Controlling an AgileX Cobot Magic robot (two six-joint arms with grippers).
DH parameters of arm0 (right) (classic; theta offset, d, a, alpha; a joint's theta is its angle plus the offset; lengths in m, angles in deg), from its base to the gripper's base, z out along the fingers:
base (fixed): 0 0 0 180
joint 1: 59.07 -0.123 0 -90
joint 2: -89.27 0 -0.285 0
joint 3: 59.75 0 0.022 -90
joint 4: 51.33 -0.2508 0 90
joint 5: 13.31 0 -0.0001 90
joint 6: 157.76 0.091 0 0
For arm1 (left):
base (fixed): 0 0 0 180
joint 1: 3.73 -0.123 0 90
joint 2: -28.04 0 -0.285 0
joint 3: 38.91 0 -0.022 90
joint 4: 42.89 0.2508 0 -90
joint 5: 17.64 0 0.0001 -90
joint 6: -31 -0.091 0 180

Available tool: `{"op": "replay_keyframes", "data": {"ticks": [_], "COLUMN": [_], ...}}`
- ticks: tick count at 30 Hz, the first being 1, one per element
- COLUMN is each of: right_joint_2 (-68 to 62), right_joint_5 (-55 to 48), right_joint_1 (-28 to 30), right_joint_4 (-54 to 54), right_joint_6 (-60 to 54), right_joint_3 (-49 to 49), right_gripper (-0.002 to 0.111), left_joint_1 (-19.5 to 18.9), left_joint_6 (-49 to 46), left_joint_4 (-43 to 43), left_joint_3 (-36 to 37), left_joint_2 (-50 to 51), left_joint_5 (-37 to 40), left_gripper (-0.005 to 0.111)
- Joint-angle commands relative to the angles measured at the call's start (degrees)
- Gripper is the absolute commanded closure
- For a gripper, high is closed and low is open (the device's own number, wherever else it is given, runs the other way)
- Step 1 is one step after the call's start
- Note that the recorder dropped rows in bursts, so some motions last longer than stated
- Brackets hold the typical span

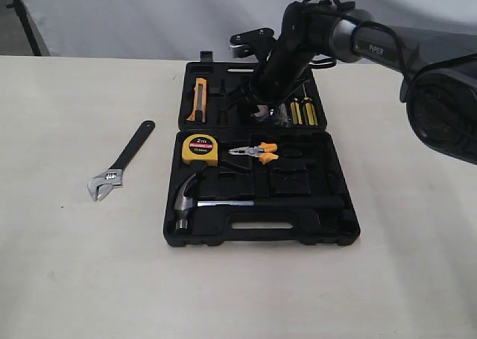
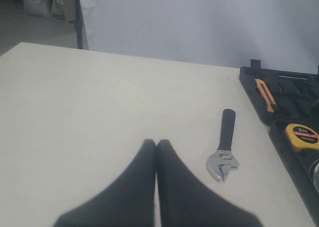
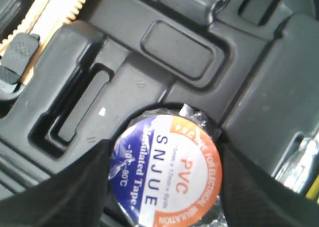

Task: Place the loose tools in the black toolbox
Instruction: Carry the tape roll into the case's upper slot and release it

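Note:
The black toolbox point(image 1: 298, 182) lies open in the middle of the table. The claw hammer point(image 1: 223, 203) rests in its near half. In the right wrist view, my right gripper point(image 3: 167, 187) is shut on the wrapped tape roll point(image 3: 167, 167), just above a round recess in the far half point(image 3: 169, 47). The exterior view shows that gripper point(image 1: 264, 109) low over the far half. The adjustable wrench point(image 1: 123, 160) lies on the table left of the case. My left gripper point(image 2: 156, 143) is shut and empty over bare table, with the wrench point(image 2: 225, 152) a little to one side.
A yellow tape measure point(image 1: 200, 149) and orange-handled pliers point(image 1: 257, 153) sit in the near half. An orange utility knife point(image 1: 197, 99) and yellow screwdrivers point(image 1: 304, 112) sit in the far half. The right arm point(image 1: 328, 33) reaches in from the back right.

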Motion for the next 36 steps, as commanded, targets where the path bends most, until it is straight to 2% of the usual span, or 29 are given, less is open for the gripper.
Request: {"op": "replay_keyframes", "data": {"ticks": [1,5,10,18,25,27,31,32,34,36], "right_joint_2": [1.3,3.1,2.7,0.8,5.9,6.9,5.5,4.7,2.8,1.0], "right_joint_5": [-1.5,-1.6,-1.6,-0.8,-0.7,-0.7,-0.8,-1.3,-2.7,-3.8], "right_joint_1": [0.2,0.2,0.2,0.2,0.2,0.2,-0.3,-0.3,-0.3,-0.3], "right_joint_4": [0.0,0.1,0.2,0.2,0.6,0.4,0.3,0.3,0.3,0.3], "right_joint_6": [0.6,3.4,3.6,3.0,2.9,2.9,2.8,2.8,2.8,2.8], "right_joint_3": [0.2,0.2,0.2,0.2,0.2,0.2,0.0,0.0,0.0,0.0], "right_gripper": [0.053,0.052,0.035,0.035,0.035,0.041,0.077,0.082,0.086,0.081], "left_joint_1": [-0.2,-0.2,-0.2,-0.2,-0.2,-0.2,-0.2,-0.2,-0.2,-0.2], "left_joint_6": [0.6,0.6,0.6,0.6,0.6,0.6,0.6,0.6,0.6,0.6], "left_joint_4": [-0.8,-0.8,-0.8,-0.8,-0.8,-0.8,-0.8,-0.8,-0.8,-0.8], "left_joint_3": [0.5,0.5,0.5,0.5,0.5,0.5,0.5,0.5,0.5,0.5], "left_joint_2": [-0.5,-0.5,-0.5,-0.5,-0.5,-0.5,-0.5,-0.5,-0.5,-0.5], "left_joint_5": [-1.0,-1.0,-1.0,-1.0,-1.0,-1.0,-1.0,-1.0,-1.0,-1.0], "left_gripper": [0.105,0.105,0.105,0.105,0.105,0.105,0.105,0.105,0.105,0.105]}}
